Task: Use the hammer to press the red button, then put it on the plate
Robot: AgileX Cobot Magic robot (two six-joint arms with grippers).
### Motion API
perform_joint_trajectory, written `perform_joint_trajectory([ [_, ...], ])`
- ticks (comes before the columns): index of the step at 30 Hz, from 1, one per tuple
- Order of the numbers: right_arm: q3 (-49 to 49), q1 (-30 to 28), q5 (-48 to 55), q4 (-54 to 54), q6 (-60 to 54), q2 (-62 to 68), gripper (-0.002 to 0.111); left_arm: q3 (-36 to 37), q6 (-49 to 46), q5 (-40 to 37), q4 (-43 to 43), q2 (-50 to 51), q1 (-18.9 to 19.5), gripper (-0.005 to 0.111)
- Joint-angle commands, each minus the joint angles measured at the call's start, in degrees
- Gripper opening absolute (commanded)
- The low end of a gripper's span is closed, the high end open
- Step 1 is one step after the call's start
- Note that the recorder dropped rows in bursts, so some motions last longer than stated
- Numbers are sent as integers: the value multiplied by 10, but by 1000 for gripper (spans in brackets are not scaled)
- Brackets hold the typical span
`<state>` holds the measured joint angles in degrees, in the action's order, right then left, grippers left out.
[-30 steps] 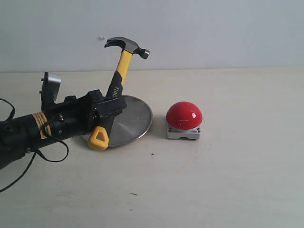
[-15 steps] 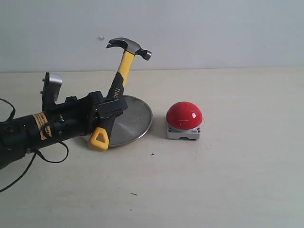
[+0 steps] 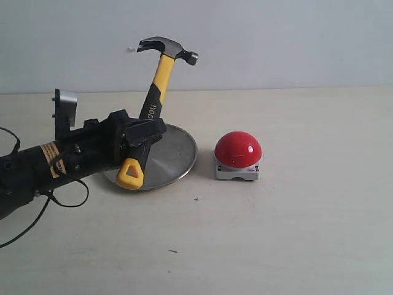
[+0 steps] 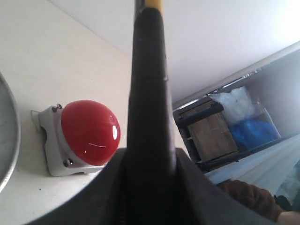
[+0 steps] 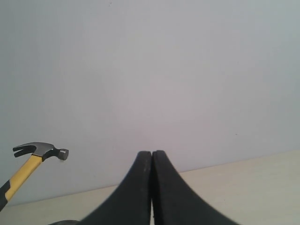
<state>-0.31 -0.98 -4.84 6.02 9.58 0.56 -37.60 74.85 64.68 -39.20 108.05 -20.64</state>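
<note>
So, hammer's held up beside the plate

Left gripper [image 3: 141,135] is clamped on the hammer [image 3: 161,70] handle, head tilted up high, yellow end low by the plate [image 3: 181,153]. Red button [image 3: 238,149] sits just right of the plate. Right gripper [image 5: 151,187] is closed, empty.

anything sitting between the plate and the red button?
Nothing. The exterior view shows only bare table between the plate and the red button. The left wrist view also shows that stretch bare.
</note>
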Motion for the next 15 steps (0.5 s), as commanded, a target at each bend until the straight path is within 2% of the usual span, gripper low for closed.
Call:
perform_joint_trajectory([
  [1, 3, -3, -5, -3, -5, -3, 0, -4, 3, 39, 37, -14, 18, 0],
  [6, 3, -3, -5, -3, -5, -3, 0, -4, 8, -95, 31, -28, 40, 0],
  [8, 3, -3, -5, -3, -5, -3, 0, -4, 8, -85, 20, -28, 40, 0],
  [12, 3, -3, -5, -3, -5, -3, 0, -4, 22, -1, 22, -28, 40, 0],
  [15, 3, -3, -5, -3, -5, -3, 0, -4, 21, 15, 24, -28, 40, 0],
])
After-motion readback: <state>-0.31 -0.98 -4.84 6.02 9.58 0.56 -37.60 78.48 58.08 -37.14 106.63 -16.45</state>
